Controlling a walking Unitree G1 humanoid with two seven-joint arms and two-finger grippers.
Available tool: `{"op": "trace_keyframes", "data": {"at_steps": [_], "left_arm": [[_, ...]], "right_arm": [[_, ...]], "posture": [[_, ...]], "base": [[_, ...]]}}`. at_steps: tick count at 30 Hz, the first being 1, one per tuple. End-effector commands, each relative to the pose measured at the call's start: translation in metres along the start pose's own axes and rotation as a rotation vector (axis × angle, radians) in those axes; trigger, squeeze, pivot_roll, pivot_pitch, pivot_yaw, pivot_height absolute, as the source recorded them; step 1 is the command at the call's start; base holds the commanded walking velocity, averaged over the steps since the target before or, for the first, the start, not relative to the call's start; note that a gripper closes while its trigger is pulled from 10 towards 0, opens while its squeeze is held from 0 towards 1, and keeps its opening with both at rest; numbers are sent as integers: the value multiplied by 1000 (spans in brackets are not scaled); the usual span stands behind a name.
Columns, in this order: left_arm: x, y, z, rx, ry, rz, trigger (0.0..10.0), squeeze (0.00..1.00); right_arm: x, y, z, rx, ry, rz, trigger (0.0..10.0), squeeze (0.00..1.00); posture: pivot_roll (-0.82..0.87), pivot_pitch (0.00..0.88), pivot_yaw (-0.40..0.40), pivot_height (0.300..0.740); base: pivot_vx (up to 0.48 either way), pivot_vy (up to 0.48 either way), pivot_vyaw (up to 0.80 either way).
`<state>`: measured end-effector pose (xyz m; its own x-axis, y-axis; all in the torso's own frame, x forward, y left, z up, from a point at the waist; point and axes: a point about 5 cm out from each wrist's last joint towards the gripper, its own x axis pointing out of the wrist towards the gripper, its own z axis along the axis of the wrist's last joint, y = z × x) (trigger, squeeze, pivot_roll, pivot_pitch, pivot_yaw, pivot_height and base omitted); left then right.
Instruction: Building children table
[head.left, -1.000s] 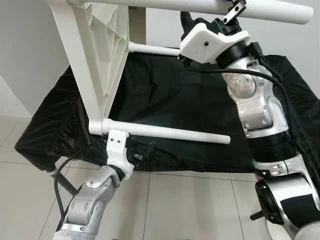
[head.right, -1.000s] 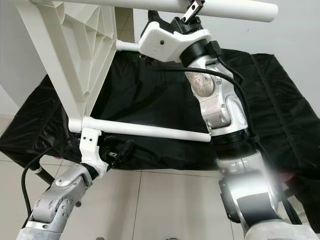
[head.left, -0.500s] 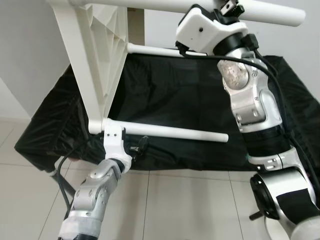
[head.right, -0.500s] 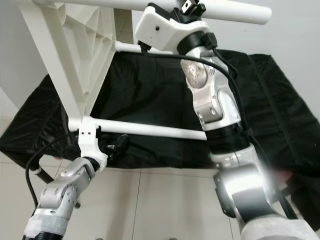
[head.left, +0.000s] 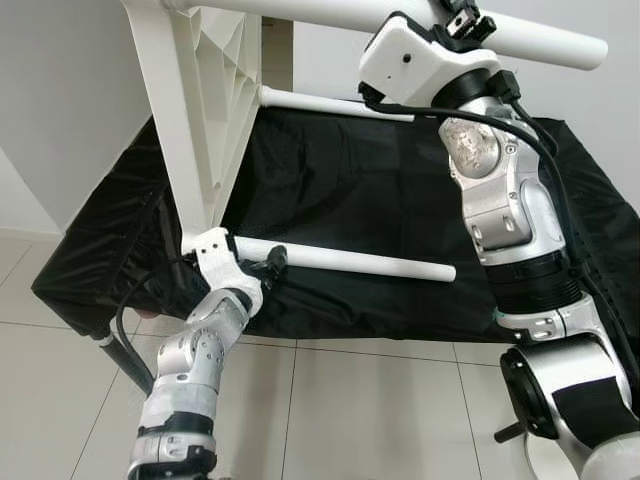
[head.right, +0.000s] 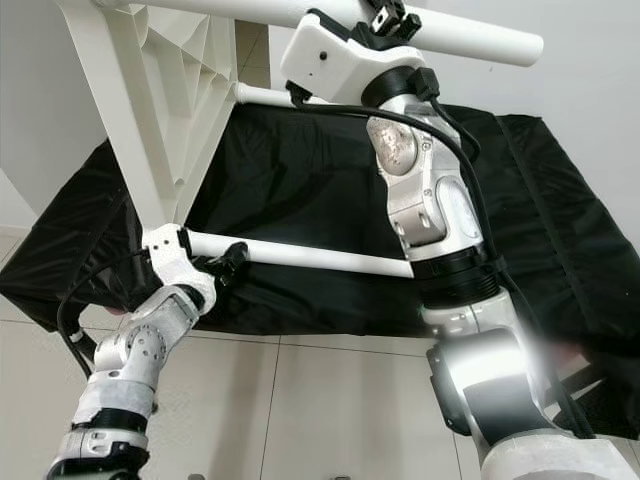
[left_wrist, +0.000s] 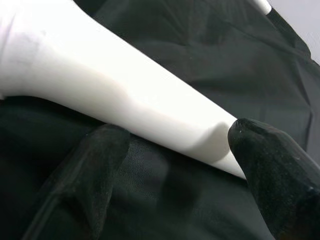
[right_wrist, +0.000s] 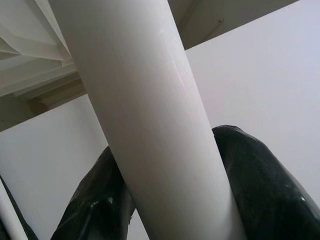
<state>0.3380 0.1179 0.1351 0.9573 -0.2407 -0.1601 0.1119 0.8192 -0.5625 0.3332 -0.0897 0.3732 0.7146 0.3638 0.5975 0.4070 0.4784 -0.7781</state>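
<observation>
Mid-assembly, white table (head.left: 205, 110) held tipped on edge. Right gripper (head.left: 462, 22) clamped round upper leg (head.left: 540, 40); left gripper (left_wrist: 175, 175) spread over lower leg (head.left: 350, 262), not yet closed. Next, likely: closing there.

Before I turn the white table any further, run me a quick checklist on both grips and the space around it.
1. Right gripper on the thick white upper table leg: jaws shut on it, one on each side. Ok.
2. Left gripper on the lower white table leg: jaws open over the leg, not clamped. Not ok.
3. White ribbed plastic tabletop: raised on edge, legs pointing sideways. Ok.
4. All legs fully seated in the tabletop: cannot tell.
5. Black cloth-covered surface behind the legs: whether the leg tips touch it, cannot tell.
6. Tiled floor beneath: nothing lying there. Ok.
</observation>
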Motion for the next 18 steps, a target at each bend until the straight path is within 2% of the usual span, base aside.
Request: {"op": "trace_keyframes", "data": {"at_steps": [1, 6, 9, 12, 15, 16, 18], "left_arm": [[7, -7, 8, -9, -23, -11, 10000, 0], [10, -9, 9, -39, -21, -7, 10000, 0], [18, -23, 20, -173, -79, 11, 10000, 0], [20, -29, 23, -208, -95, 6, 10000, 0], [20, -43, 34, -304, -164, -12, 10000, 0], [20, -43, 34, -304, -164, -12, 10000, 0], [19, -53, 38, -320, -186, -42, 10000, 0]], "right_arm": [[-2, -4, 6, 120, -6, -41, 0, 0], [-3, -4, 7, 138, -1, -46, 0, 0], [-8, -8, 3, 344, 69, -83, 0, 0], [-10, -13, 2, 380, 83, -103, 0, 0], [-12, -22, -3, 453, 119, -138, 0, 0], [-12, -22, -3, 453, 119, -138, 0, 0], [-14, -26, -7, 482, 141, -154, 0, 0]], "posture": [[-91, 79, 43, 740], [-92, 81, 45, 740], [-90, 87, 45, 740], [-91, 88, 45, 740], [-95, 89, 48, 740], [-95, 89, 48, 740], [-95, 89, 48, 740]], "base": [[0, 0, 0], [0, 0, 0], [0, 0, 0], [0, 0, 0], [0, 0, 0], [0, 0, 0], [0, 0, 0]]}}
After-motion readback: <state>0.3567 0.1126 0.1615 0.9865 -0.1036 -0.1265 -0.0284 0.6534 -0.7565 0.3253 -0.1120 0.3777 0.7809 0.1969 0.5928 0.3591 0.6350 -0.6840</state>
